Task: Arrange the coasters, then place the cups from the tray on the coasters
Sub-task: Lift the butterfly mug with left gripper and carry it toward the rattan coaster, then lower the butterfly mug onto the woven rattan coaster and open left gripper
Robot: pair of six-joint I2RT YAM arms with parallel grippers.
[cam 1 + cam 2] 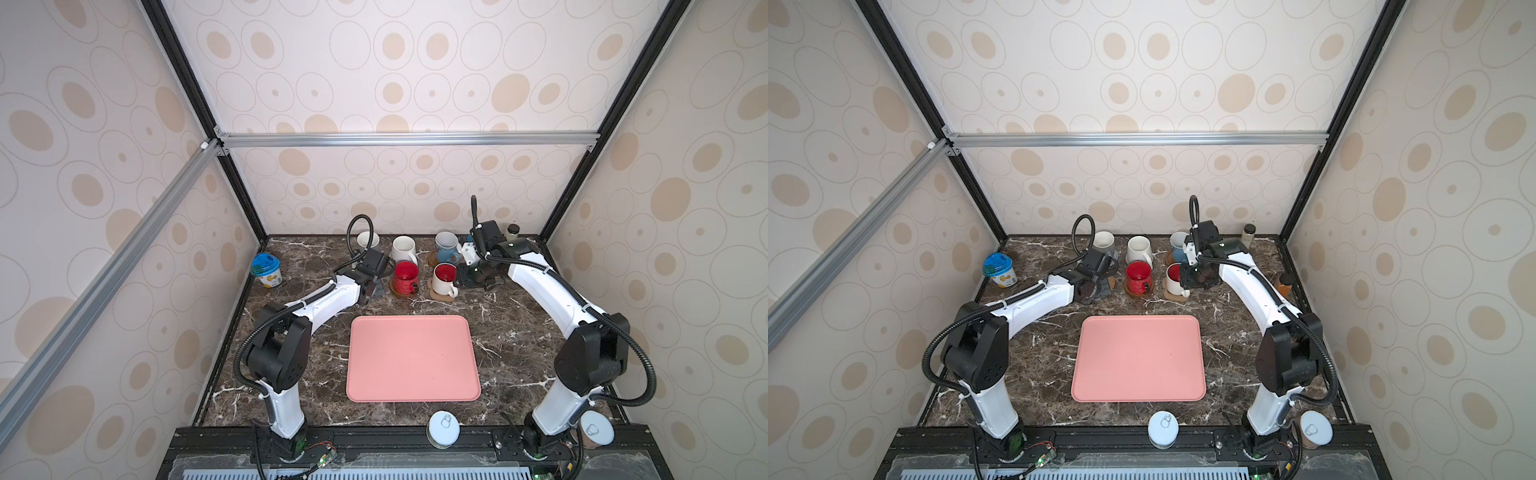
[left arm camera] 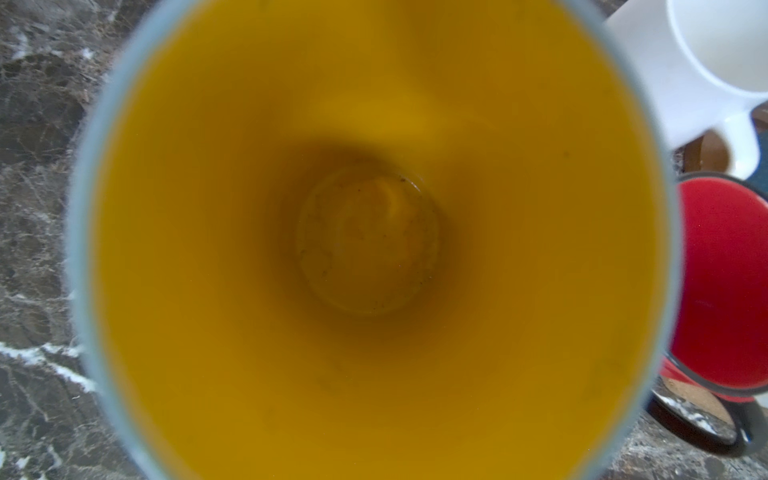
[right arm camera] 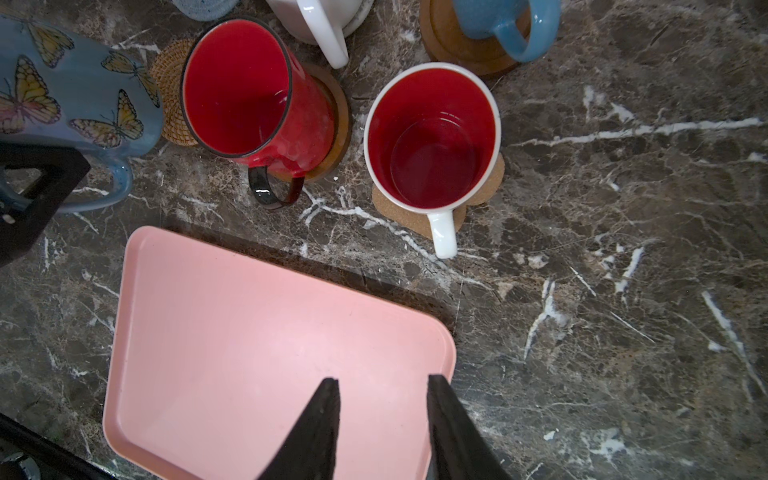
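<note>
We see the left arm (image 1: 328, 297) stand up from its base beside the near left corner of the tray (image 1: 411, 357), fold at the elbow and stretch low past the tray's far left corner. The left pincer (image 3: 37, 191) points down, jaws closed on the handle of the blue mug (image 3: 75, 95). The right arm (image 1: 540, 286) mirrors it past the tray's far right corner, wrist (image 1: 486, 237) raised. The right pincer (image 3: 383, 379) hangs above the desk (image 3: 582, 249), jaws apart, holding nothing, aimed toward that corner.
</note>
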